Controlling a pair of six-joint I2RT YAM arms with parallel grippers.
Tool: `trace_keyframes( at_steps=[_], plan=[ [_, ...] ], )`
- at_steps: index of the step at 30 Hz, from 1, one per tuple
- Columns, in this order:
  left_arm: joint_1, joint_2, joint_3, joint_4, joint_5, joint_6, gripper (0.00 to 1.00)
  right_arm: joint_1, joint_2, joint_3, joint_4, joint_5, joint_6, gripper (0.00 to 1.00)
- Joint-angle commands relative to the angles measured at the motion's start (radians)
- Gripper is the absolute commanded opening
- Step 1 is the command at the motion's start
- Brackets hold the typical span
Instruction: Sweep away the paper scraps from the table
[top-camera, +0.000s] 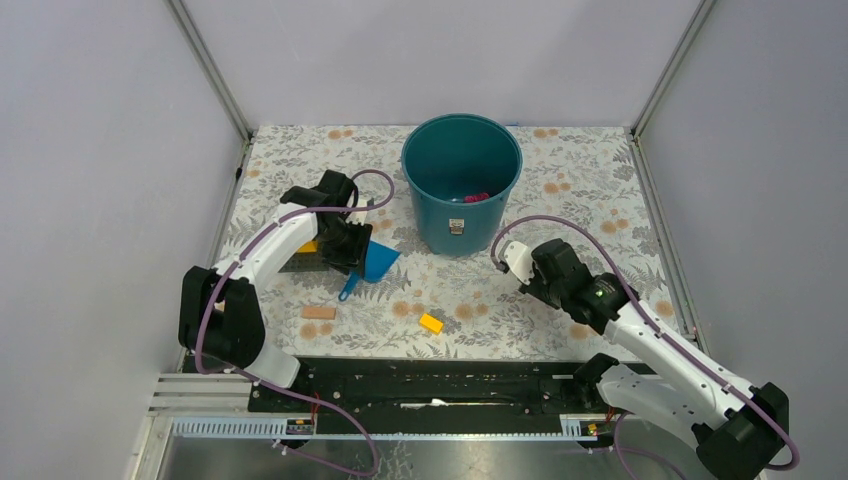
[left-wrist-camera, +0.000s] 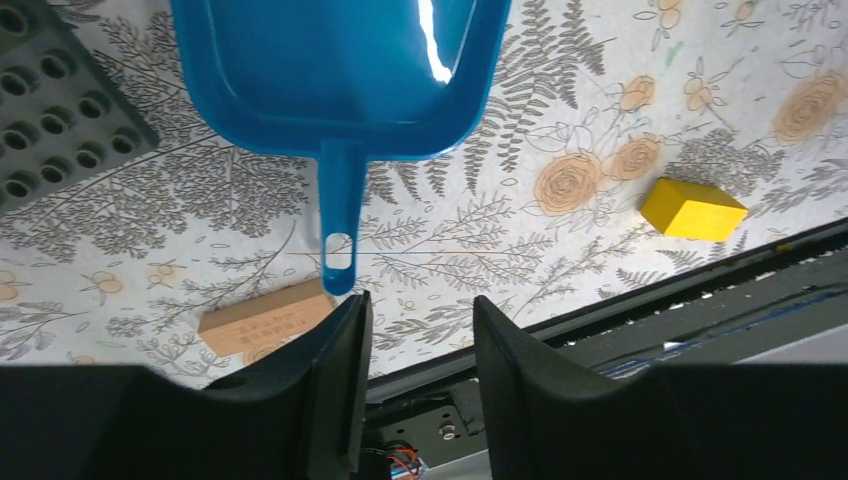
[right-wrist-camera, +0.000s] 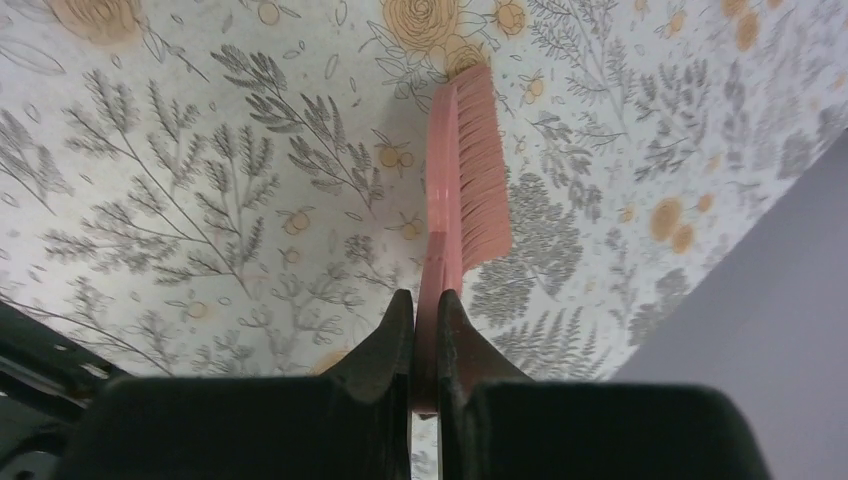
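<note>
No paper scraps show on the table (top-camera: 580, 180); magenta-pink scraps (top-camera: 476, 197) lie inside the teal bucket (top-camera: 440, 225). My left gripper (top-camera: 347, 250) (left-wrist-camera: 420, 308) is open and empty, above the handle of the blue dustpan (top-camera: 380, 262) (left-wrist-camera: 340, 70), which lies flat on the table. The tip of the dustpan's handle (left-wrist-camera: 339, 235) is just ahead of my left finger. My right gripper (top-camera: 512, 264) (right-wrist-camera: 427, 303) is shut on the handle of a pink brush (right-wrist-camera: 466, 170), held above the table to the right of the bucket.
A yellow brick (top-camera: 431, 323) (left-wrist-camera: 692, 208) lies near the front edge. A tan block (top-camera: 318, 312) (left-wrist-camera: 262, 320) lies front left. A grey perforated plate (top-camera: 300, 263) (left-wrist-camera: 55, 110) lies left of the dustpan. Walls close in both sides.
</note>
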Motion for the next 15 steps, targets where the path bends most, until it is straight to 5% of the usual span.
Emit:
trace_keyframes(
  at_steps=[1, 2, 3, 4, 7, 15],
  plan=[
    [0.005, -0.002, 0.001, 0.005, 0.073, -0.017, 0.48, 0.012, 0.016, 0.025, -0.054, -0.083, 0.048, 0.0],
    [0.005, -0.004, -0.001, 0.006, 0.076, -0.018, 0.5, 0.011, 0.018, 0.031, 0.297, -0.104, 0.024, 0.0],
    [0.005, -0.006, 0.0, 0.006, 0.077, -0.019, 0.51, 0.012, 0.022, 0.039, 0.084, -0.092, 0.037, 0.62],
    [0.005, -0.009, 0.001, 0.006, 0.079, -0.019, 0.52, 0.012, 0.028, 0.05, 0.07, -0.089, 0.073, 0.78],
    [0.005, -0.019, 0.008, 0.007, 0.077, -0.015, 0.55, 0.011, 0.063, 0.122, 0.013, -0.154, 0.173, 0.9],
    [0.006, -0.051, 0.007, 0.024, 0.075, -0.007, 0.58, 0.004, 0.083, 0.193, -0.028, -0.201, 0.275, 0.95]
  ],
)
